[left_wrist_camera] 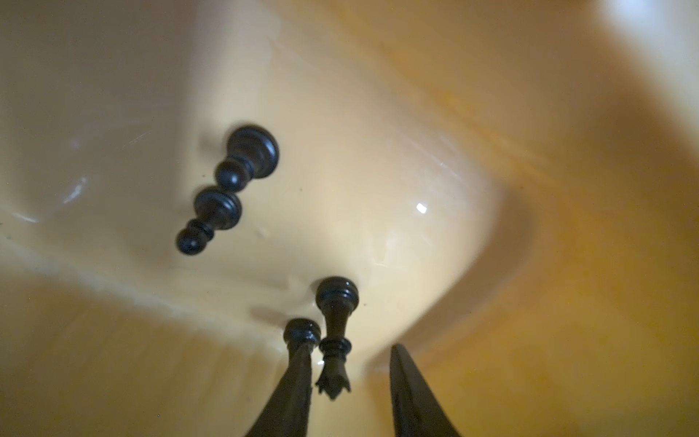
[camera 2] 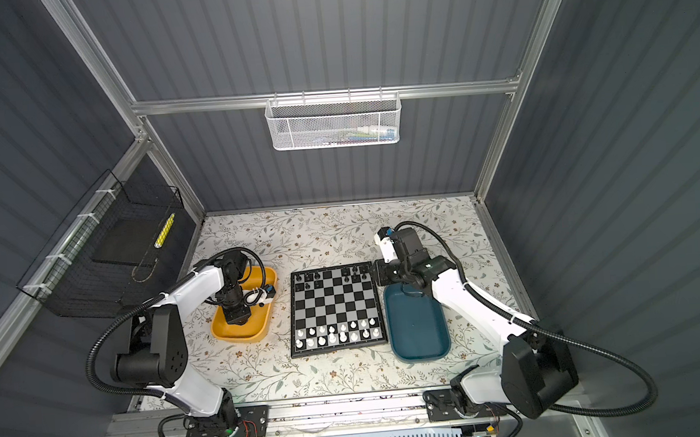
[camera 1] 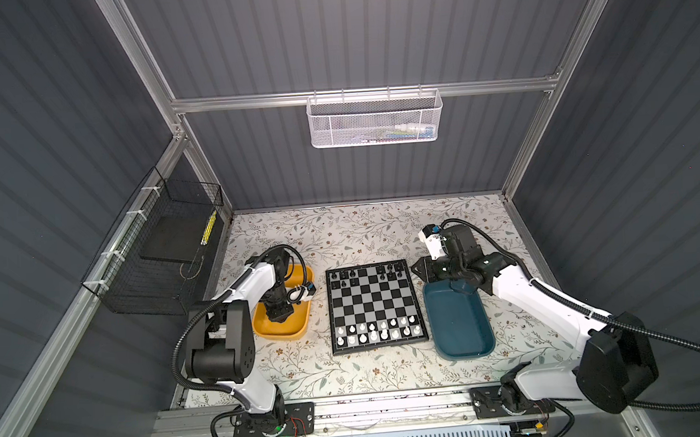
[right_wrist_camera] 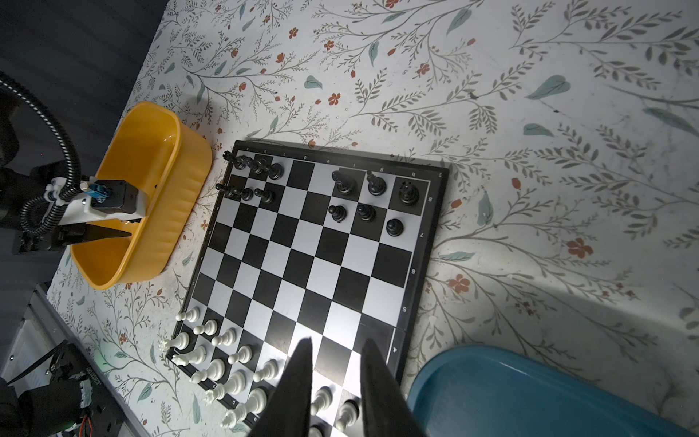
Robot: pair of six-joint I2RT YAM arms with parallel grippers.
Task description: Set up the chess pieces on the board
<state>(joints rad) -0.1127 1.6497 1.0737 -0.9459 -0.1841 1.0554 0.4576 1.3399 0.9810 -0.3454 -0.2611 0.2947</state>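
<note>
- In both top views, soft even light is brightening the table [camera 1: 365,227] [camera 2: 332,229] at lower centre, while the walls [camera 1: 42,121] along the left and right edges are lying dim.
- The rails [camera 1: 365,94] are bowing toward the frame corners, a wide-angle distortion.
- In the left wrist view, the yellow tray [left_wrist_camera: 435,170] is washing out pale and its rim is blurring. A small glint is showing, and the black pieces [left_wrist_camera: 227,189] are reading fairly sharp.
- In the right wrist view, a glare patch is whitening the board [right_wrist_camera: 302,242] near the white pieces [right_wrist_camera: 215,370], and a broad shadow is crossing the table beside the teal tray [right_wrist_camera: 529,397].
</note>
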